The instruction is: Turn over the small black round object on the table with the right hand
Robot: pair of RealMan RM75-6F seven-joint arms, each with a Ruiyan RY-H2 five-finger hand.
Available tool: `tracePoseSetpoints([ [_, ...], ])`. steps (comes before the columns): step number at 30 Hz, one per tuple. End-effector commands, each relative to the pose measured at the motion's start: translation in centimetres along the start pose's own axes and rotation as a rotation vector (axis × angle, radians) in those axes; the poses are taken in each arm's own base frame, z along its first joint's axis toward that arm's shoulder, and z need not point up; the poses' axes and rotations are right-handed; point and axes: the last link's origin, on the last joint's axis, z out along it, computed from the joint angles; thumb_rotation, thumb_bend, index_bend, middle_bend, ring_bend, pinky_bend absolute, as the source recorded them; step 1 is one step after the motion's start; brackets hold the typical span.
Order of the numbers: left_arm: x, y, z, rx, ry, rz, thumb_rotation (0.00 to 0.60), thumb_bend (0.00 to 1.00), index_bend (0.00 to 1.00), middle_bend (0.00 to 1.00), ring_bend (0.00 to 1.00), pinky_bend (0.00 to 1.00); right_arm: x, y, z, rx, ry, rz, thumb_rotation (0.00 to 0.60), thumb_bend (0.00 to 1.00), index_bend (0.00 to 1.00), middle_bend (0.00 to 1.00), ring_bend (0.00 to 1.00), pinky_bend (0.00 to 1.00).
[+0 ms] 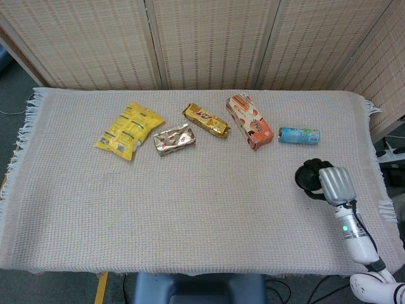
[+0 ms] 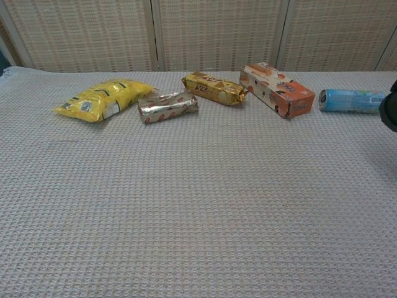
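My right hand [image 1: 328, 183] hovers over the right side of the table, just below the blue can. Its silver back faces up and its dark fingers curl around a black round mass [image 1: 307, 177], which I take for the small black round object. Object and fingers blend together, so its edges and which side faces up are unclear. In the chest view only a dark sliver of that hand [image 2: 391, 112] shows at the right border. No other black round thing lies on the cloth. My left hand appears in neither view.
A row of items lies along the back: yellow bag [image 1: 129, 130], silver packet [image 1: 174, 139], gold packet [image 1: 205, 120], orange box [image 1: 249, 121], blue can [image 1: 299, 135]. The woven cloth [image 1: 190, 215] has fringed edges; the right edge runs close to my hand.
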Motion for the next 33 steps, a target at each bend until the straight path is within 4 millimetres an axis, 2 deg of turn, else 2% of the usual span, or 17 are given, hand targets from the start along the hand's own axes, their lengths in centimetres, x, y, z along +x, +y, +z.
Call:
tracePoseSetpoints([
  [1,0.0,0.0,0.0,0.0,-0.001,0.001,0.6,0.53,0.5,0.15,0.19,0.52,0.9,-2.8,-1.4,0.431,0.098,0.384,0.6,0.27,0.69,0.56,0.68,0.78],
  [5,-0.1,0.0,0.1,-0.001,-0.005,0.004,0.6,0.53,0.5,0.15,0.19,0.52,0.6,-1.9,-1.1,0.395,0.09,0.307,0.6,0.27,0.69,0.56,0.68,0.78],
  [8,-0.1,0.1,0.1,-0.001,-0.007,0.005,0.6,0.53,0.5,0.15,0.19,0.52,-0.1,-1.0,-0.7,0.344,0.074,0.182,0.6,0.27,0.69,0.57,0.68,0.79],
  [12,-0.1,0.1,0.1,0.0,-0.008,0.006,0.6,0.53,0.5,0.15,0.19,0.52,-1.7,1.2,-0.4,0.102,-0.01,-0.066,0.6,0.27,0.7,0.57,0.69,0.79],
  [15,-0.1,0.0,0.1,0.003,-0.01,0.006,0.6,0.53,0.5,0.15,0.19,0.52,-2.4,2.0,-0.3,-0.077,-0.14,-0.157,0.6,0.27,0.7,0.57,0.69,0.8],
  [18,-0.1,0.0,0.1,0.005,-0.009,0.004,0.6,0.53,0.5,0.15,0.19,0.52,-2.4,2.2,-0.1,-0.173,-0.223,-0.204,0.6,0.27,0.7,0.57,0.69,0.8],
  [28,-0.1,0.0,0.1,0.005,-0.012,0.007,0.6,0.53,0.5,0.15,0.19,0.52,-2.8,0.6,0.2,-0.133,-0.242,-0.154,0.6,0.27,0.69,0.57,0.69,0.79],
  [33,-0.1,0.1,0.1,0.005,-0.013,0.01,0.6,0.53,0.5,0.15,0.19,0.52,-3.3,0.0,0.8,-0.115,-0.35,-0.043,0.6,0.27,0.69,0.57,0.69,0.79],
])
